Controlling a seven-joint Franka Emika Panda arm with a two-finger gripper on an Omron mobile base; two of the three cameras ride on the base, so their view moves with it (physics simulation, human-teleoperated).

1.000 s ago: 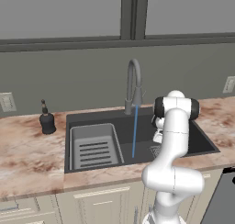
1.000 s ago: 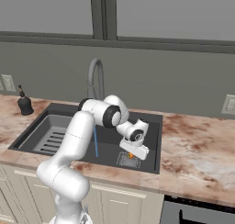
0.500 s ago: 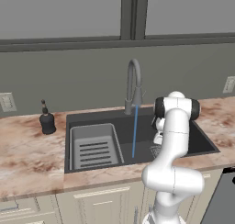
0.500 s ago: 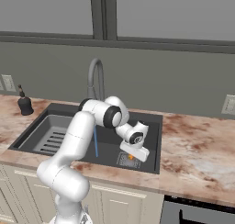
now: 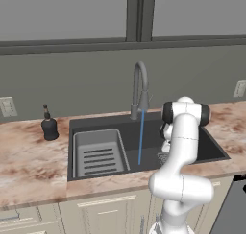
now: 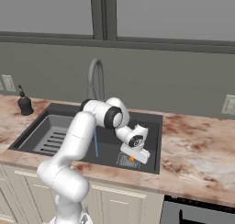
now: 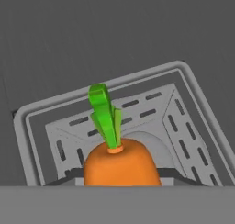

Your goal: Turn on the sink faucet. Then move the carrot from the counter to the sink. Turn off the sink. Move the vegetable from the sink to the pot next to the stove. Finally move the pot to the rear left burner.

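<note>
Pincer (image 6: 132,158) clenched on carrot (image 7: 120,165), held low inside sink (image 6: 151,122) over drain grate (image 7: 137,113), w/ faucet (image 5: 140,91) running nearby; low hold probably so it drops gently, w/o bouncing.

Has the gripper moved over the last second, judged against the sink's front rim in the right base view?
No. The gripper stays low in the sink, near the front rim, with the carrot at its tip.
</note>
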